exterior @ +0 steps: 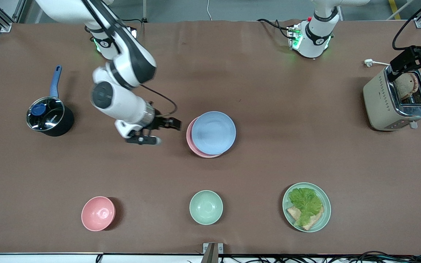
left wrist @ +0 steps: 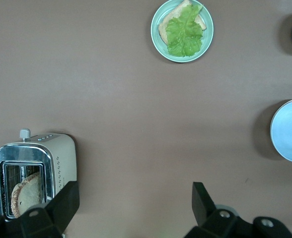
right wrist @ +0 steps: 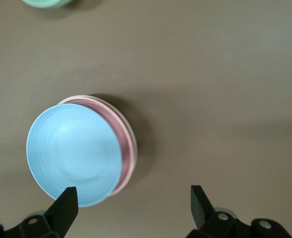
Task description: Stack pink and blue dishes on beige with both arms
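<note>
The light blue plate (exterior: 213, 132) lies on top of the pink plate (exterior: 195, 147) near the middle of the table, shifted a little so a pink crescent shows. Under them only a thin pale rim of the beige plate (right wrist: 86, 96) shows, in the right wrist view. My right gripper (exterior: 169, 133) hangs open and empty just beside the stack, toward the right arm's end; in its wrist view the right gripper (right wrist: 131, 198) spans the blue plate's (right wrist: 74, 153) edge and bare table. My left gripper (exterior: 415, 62) is open and empty over the toaster.
A toaster (exterior: 397, 98) holding bread stands at the left arm's end. A lidded black pot (exterior: 49, 117) with a blue handle stands at the right arm's end. Near the front edge are a pink bowl (exterior: 98, 213), a green bowl (exterior: 206, 207) and a green plate (exterior: 323, 213) with lettuce and bread.
</note>
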